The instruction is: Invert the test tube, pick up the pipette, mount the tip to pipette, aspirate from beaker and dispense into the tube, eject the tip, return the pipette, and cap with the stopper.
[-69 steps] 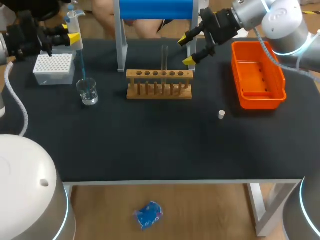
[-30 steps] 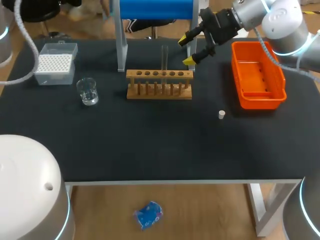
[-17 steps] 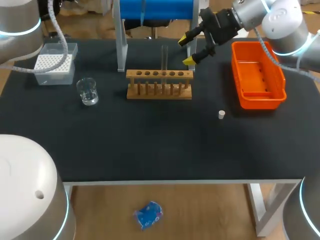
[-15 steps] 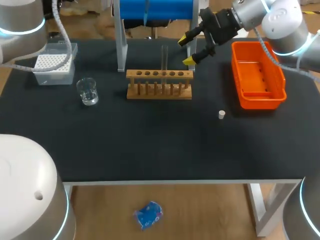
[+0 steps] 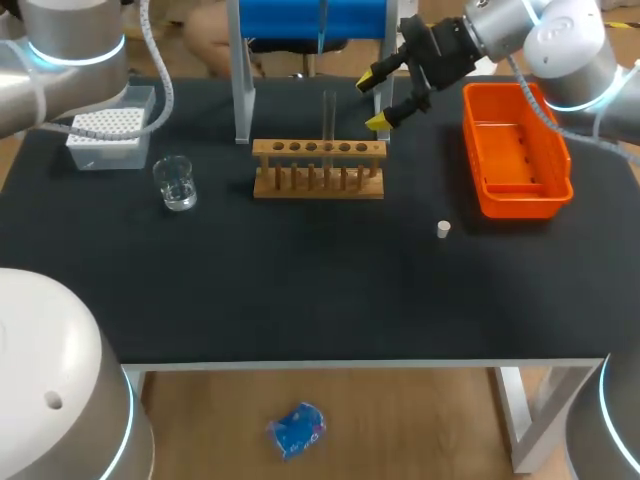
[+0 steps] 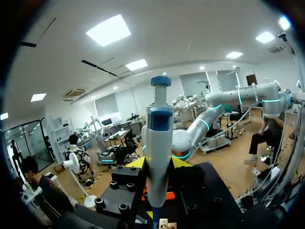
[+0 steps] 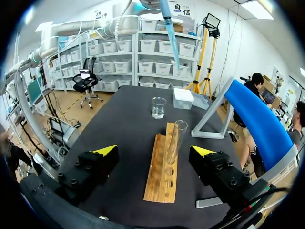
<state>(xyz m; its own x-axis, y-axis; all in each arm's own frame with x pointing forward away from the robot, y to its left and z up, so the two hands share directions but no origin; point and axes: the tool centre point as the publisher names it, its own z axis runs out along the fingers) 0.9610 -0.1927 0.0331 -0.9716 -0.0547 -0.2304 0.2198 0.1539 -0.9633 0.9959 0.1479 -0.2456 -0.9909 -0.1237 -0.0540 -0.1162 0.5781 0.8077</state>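
My left gripper (image 6: 158,162) is shut on a white and blue pipette (image 6: 159,129), held upright between its yellow tips. From the right wrist view the pipette (image 7: 170,26) hangs high over the far side of the table with a blue tip mounted. A clear test tube (image 5: 329,115) stands upright in the wooden rack (image 5: 318,168). My right gripper (image 5: 381,99) is open just right of the tube, which stands ahead of its spread fingers (image 7: 174,140). The beaker (image 5: 176,183) sits left of the rack. A small white stopper (image 5: 443,229) lies on the mat.
A white tip box (image 5: 105,130) stands at the back left. An orange bin (image 5: 515,150) is at the right. A blue stand on a metal frame (image 5: 241,90) rises behind the rack. My left arm's white link (image 5: 70,40) hangs over the back left corner.
My left arm has lifted the pipette away from the beaker and swung it right along the table's far side. The right arm has stayed still.
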